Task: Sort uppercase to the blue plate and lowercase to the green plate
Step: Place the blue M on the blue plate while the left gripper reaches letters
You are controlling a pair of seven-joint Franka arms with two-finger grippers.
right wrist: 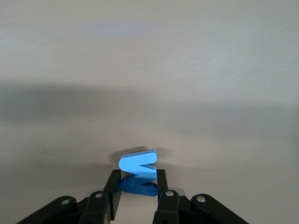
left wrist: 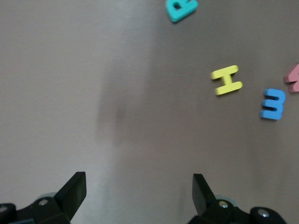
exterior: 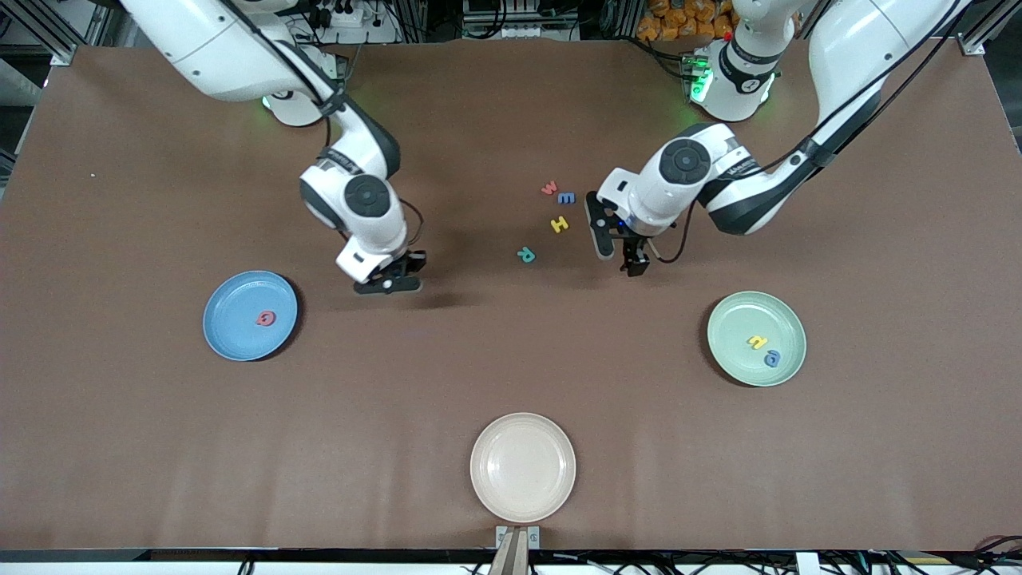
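Note:
My right gripper is shut on the blue M and hangs over bare table between the blue plate and the loose letters. A red Q lies on that plate. The green plate holds a yellow n and a blue a. My left gripper is open over the table beside the loose letters: the teal R, yellow H, blue m and red w.
A cream-white plate sits near the table's edge closest to the front camera, between the two coloured plates. The brown table stretches wide around all three plates.

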